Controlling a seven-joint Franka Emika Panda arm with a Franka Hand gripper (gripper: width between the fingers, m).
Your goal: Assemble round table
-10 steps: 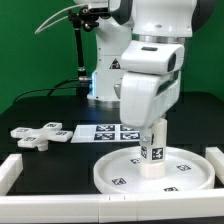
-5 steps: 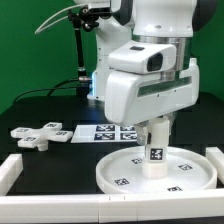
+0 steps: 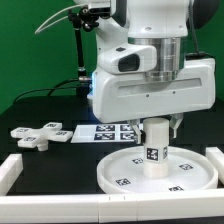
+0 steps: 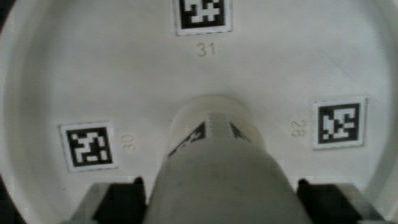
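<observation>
as the gripper has swung broadside, it clamps the leg upright on the disc.

Leg top shows just below hand; grip unclear.

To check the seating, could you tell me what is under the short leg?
The leg stands upright on the round disc, near its middle. Their joint is covered by the leg itself.
</observation>
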